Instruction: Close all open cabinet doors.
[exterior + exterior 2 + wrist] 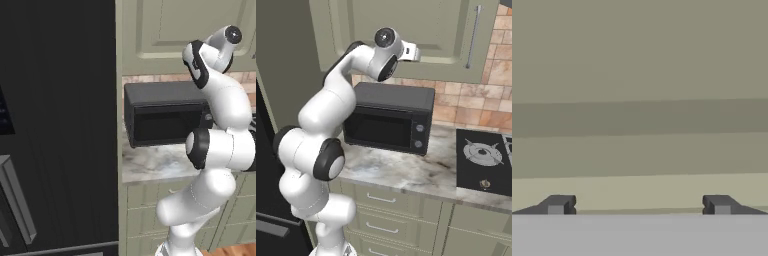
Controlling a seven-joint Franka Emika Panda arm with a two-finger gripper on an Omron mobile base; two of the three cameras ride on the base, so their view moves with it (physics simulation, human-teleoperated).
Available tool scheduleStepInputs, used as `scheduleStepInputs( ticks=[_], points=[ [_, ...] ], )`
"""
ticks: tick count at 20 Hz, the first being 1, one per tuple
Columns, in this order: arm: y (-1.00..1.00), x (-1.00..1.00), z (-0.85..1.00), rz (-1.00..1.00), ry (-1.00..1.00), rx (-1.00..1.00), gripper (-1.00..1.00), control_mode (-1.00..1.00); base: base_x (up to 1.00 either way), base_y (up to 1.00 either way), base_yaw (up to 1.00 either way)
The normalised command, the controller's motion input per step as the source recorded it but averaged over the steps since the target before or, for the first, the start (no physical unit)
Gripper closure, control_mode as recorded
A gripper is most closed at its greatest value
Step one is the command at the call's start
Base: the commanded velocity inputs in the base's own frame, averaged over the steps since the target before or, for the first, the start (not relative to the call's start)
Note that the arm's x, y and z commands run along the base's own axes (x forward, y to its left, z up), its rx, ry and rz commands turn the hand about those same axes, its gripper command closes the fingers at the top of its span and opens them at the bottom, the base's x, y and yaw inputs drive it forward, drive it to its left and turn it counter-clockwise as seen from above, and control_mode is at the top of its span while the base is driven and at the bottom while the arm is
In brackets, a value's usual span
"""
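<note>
A tall sage-green cabinet door (421,25) with a recessed panel hangs above the counter, its long silver bar handle (473,35) near its right edge. The same cabinet door (165,30) runs along the top of the left base view. As far as I can tell, it lies flush with its frame. My gripper (415,53) is raised to the door's lower rail, left of the handle. In the hand view the green cabinet door face (640,75) is very close in front of my gripper (639,204). Its fingertips (559,204) stand wide apart, open, with nothing between them.
A black microwave (388,120) sits on the marble counter (406,172) right under my arm. A black stovetop (483,155) lies to the right by the brick backsplash (491,100). A tall black fridge (55,125) stands at the left. Lower drawers (381,200) run below the counter.
</note>
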Motion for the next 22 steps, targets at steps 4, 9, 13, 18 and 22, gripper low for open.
scheduleStepInputs(
  ticks=[4, 9, 13, 18, 22],
  points=[
    [0.00, 0.28, -0.40, 0.03, 0.06, 0.01, -1.00, -1.00, 0.00, 0.00, 0.00],
    [0.18, -0.47, -0.54, 0.02, 0.01, 0.00, -1.00, -1.00, 0.00, 0.00, 0.00],
    [0.24, -0.93, -0.37, 0.00, 0.00, 0.00, -1.00, -1.00, 0.00, 0.00, 0.00],
    [0.18, -1.00, -0.17, -0.01, 0.00, 0.00, -1.00, -1.00, 0.00, 0.00, 0.00],
    [0.27, -0.95, -0.15, -0.07, 0.00, 0.00, -1.00, -1.00, 0.00, 0.00, 0.00]
  ],
)
